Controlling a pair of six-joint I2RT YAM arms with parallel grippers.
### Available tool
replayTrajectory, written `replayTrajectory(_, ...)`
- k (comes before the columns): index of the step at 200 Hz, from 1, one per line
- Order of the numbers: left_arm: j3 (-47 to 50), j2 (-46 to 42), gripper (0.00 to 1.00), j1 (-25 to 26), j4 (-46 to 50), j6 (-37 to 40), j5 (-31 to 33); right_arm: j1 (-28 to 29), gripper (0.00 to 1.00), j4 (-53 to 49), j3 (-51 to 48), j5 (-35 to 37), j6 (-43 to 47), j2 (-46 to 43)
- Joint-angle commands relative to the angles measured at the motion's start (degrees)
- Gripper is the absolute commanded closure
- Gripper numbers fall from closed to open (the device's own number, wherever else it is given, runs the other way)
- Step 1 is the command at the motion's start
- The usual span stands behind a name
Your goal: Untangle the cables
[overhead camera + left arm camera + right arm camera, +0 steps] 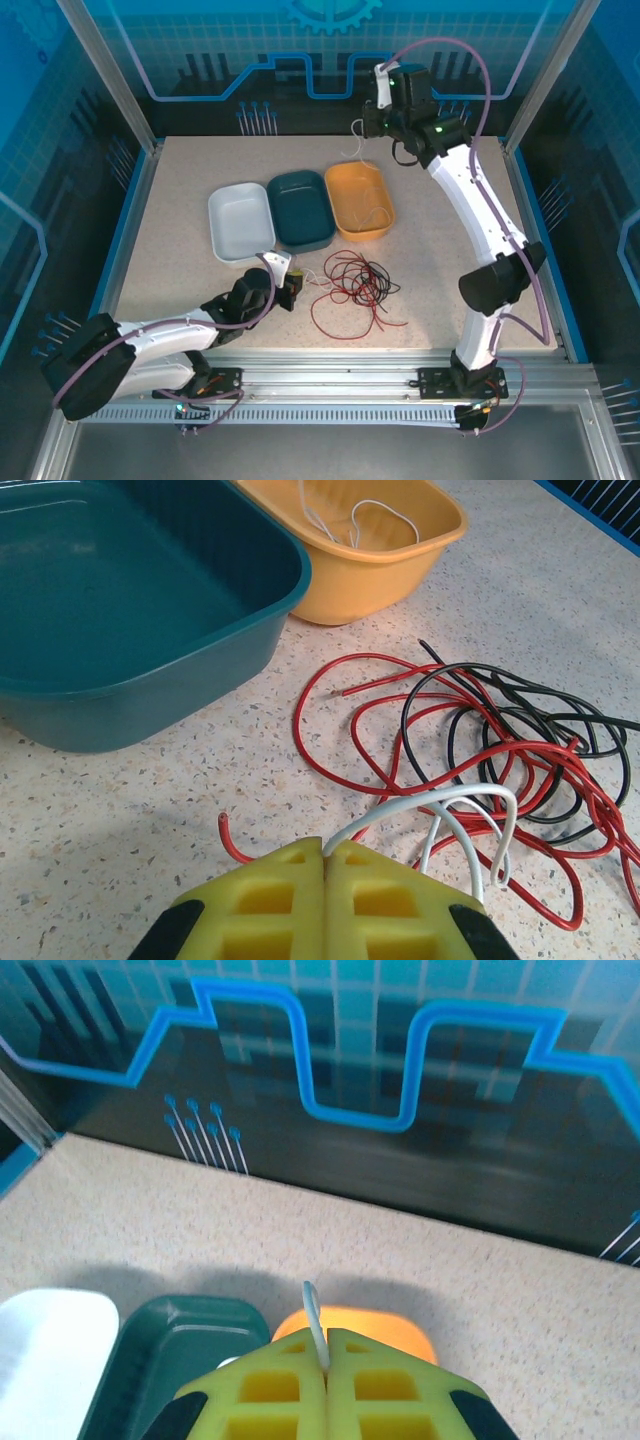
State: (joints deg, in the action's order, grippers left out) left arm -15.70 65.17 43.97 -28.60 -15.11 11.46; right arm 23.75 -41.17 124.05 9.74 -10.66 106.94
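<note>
The cables lie as a red and black tangle on the table in front of the trays. My left gripper sits low at the tangle's left edge, shut on a white cable that loops out over the red strands. My right gripper is raised high over the back of the table, shut on another white cable whose end pokes up between the pads. That strand hangs down toward the orange tray, where more white cable is coiled.
Three trays stand in a row mid-table: white, teal and orange. The teal tray is close to the left gripper's left front. Table borders and glass walls surround the work area.
</note>
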Motion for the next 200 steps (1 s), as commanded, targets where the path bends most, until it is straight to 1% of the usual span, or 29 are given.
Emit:
replayTrajectory(1,-0.4,-1.0,1.0,-0.4,0.0,-0.9,-1.1,-0.9,1.0,-3.5,0.4,-1.7,-1.7,2.3)
replayTrajectory(25,-0.3,-1.2,1.0,-0.4,0.0,-1.1,-1.2,-1.7,1.0,-8.9,3.3,1.1,-3.3,6.0)
replayTrajectory(49,-0.1,-1.1,1.0,-0.4,0.0,-1.3,-1.2,-2.7,1.0,-14.0,5.5,1.1,-4.4,9.8)
replayTrajectory(70,0.0,-1.2,1.0,-0.4,0.0,-1.5,-1.2,-2.8,1.0,-16.1,5.4,0.9,-4.2,12.1)
replayTrajectory(107,0.0,-1.3,1.0,-0.4,0.0,-1.7,-1.1,-2.8,1.0,-16.5,2.9,-0.7,-3.6,15.2)
replayTrajectory(174,-0.4,-1.3,1.0,-0.5,0.6,-1.9,-1.6,-1.8,1.0,-16.5,2.2,1.9,-1.5,21.4)
replayTrajectory(200,-0.6,-1.3,1.0,-0.4,0.7,-1.8,-1.8,-1.5,0.99,-16.6,2.7,1.3,-1.3,24.2)
